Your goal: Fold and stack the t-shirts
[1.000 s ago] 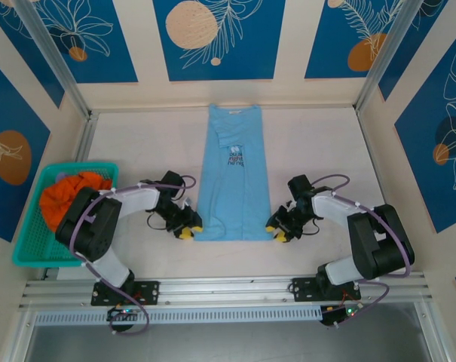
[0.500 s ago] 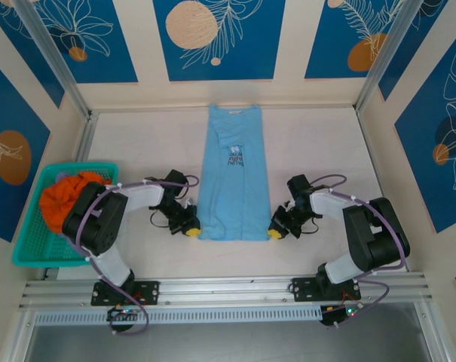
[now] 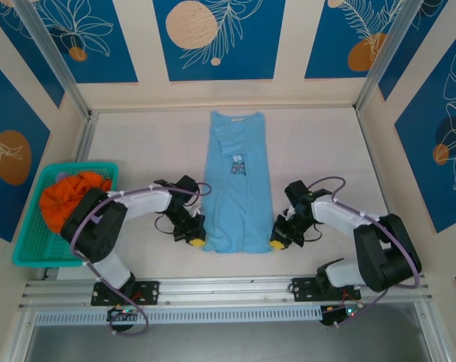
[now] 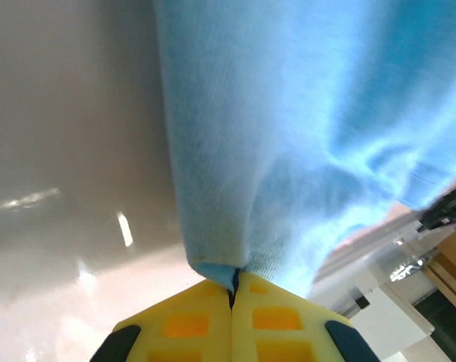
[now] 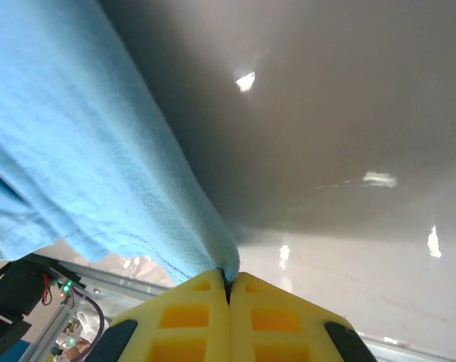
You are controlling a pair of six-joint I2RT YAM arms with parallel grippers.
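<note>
The blue shirt (image 3: 237,192) lies flat on the table (image 3: 325,151), off to the right of the green basket (image 3: 30,226), with a strip of bare table between them. It is folded into a long strip. The basket has a bunch of orange cloth (image 3: 65,200) in it. The left pincer (image 3: 198,243) is squeezed tight on the bottom corner of the shirt, the corner nearer the basket. The right pincer (image 3: 277,244) is squeezed tight on the other bottom corner, the one farther from the basket. In both wrist views the yellow pads press together with a bit of blue cloth pinched between them. I think the step now is to fold the bottom up over the top. To do it well, both pincers should go up together and stay level. Then they should carry the bottom edge to the collar (image 3: 237,115), with neither one pulling toward the basket or away from it. That way the cloth should stay smooth and the edges should line up before they let go.
</note>
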